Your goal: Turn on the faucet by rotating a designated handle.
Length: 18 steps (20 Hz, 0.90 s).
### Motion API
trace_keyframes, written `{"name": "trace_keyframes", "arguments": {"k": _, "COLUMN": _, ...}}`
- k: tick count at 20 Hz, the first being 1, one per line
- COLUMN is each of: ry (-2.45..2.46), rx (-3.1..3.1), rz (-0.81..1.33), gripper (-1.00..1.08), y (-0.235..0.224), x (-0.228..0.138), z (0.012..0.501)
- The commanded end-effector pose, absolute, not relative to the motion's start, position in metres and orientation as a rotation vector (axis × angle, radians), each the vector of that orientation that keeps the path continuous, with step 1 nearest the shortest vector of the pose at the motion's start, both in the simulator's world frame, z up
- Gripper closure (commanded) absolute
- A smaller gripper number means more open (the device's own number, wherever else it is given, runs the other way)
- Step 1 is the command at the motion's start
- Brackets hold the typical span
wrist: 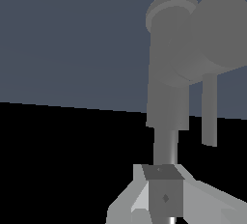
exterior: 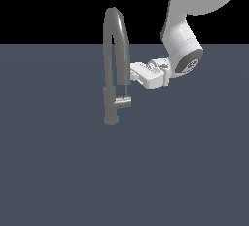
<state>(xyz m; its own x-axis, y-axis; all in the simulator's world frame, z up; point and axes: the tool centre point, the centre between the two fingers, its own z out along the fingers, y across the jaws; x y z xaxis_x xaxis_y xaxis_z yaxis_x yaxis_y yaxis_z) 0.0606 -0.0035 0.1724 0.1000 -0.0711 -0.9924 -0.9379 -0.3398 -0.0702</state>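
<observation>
The faucet point(exterior: 112, 69) is standing on the worktop point(exterior: 58, 171), its handle point(exterior: 124, 102) jutting toward the exterior view's right. The pincer point(exterior: 132, 72) is reaching in sideways just above, seemingly crowding the thin lever rod to push it round; whether it is spread or pinching, I cannot tell.

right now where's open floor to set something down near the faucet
The grey surface is bare in front of the faucet, and on the exterior view's left of its post. It is crowded on the exterior view's right, where the gripper sits by the spout above the handle.
</observation>
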Motion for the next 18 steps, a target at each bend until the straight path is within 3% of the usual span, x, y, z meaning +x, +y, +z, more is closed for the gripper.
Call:
{"name": "trace_keyframes", "arguments": {"k": 1, "ry": 1.044, "rx": -1.503, "rz": 1.367, "gripper": 1.08, "y": -0.002, "x": 0.064, "z": 0.159}}
{"name": "trace_keyframes", "arguments": {"k": 18, "ry": 1.076, "rx": -1.398, "rz": 1.399, "gripper": 1.08, "y": 0.003, "x": 0.066, "z": 0.135}}
